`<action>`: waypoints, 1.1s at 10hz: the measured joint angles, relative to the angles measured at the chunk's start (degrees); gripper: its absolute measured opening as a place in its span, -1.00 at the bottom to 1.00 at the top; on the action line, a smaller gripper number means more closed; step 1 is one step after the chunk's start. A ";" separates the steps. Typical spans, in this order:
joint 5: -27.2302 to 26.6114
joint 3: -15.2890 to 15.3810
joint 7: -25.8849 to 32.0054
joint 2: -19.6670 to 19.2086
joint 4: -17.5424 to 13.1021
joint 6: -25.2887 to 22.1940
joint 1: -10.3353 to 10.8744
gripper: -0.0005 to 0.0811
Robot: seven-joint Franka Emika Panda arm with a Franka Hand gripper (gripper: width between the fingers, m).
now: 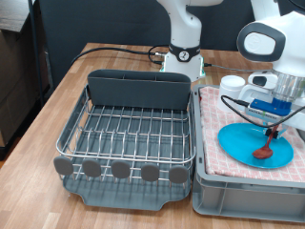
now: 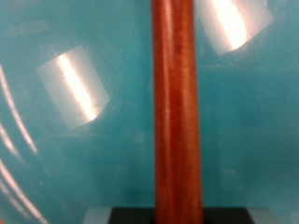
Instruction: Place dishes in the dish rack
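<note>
The dish rack stands on the wooden table at the exterior view's left, with nothing in it. A bright-blue plate lies on the pink checkered cloth at the right. The brown wooden spoon rests its bowl on the plate, its handle tilted up into my gripper, which is shut on the handle's upper end. In the wrist view the spoon handle runs straight down the middle over the blue plate. A small white mug sits at the back of the cloth.
The pink cloth covers a grey crate right next to the rack. The rack's tall cutlery compartment is at its far side, and round grey tabs line its near edge. The robot base stands behind.
</note>
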State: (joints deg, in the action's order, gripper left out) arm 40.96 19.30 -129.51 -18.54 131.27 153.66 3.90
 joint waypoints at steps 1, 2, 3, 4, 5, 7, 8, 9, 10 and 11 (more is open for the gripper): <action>-1.95 0.69 1.76 0.92 -0.22 -1.19 -0.31 -0.76; -4.05 1.27 3.66 2.11 -0.36 -2.62 -0.55 -0.76; -6.02 1.68 5.49 3.47 -0.42 -4.11 -0.66 -0.76; -7.92 2.00 7.32 4.91 -0.43 -5.54 -0.80 -0.76; -9.31 2.11 9.02 6.34 -0.43 -6.48 -0.88 -0.77; -11.91 2.12 11.57 9.28 -0.40 -8.48 -1.00 -0.77; -14.19 2.13 12.77 11.01 -0.30 -9.92 -1.06 -0.77; -17.55 2.12 13.48 13.03 0.07 -11.34 -1.11 -0.77; -19.97 2.15 13.87 15.37 1.63 -12.25 -1.12 -0.77; -19.50 2.15 13.87 15.14 1.58 -11.99 -1.11 -0.77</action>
State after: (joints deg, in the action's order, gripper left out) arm 21.46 21.45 -115.64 -3.40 132.84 141.68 2.79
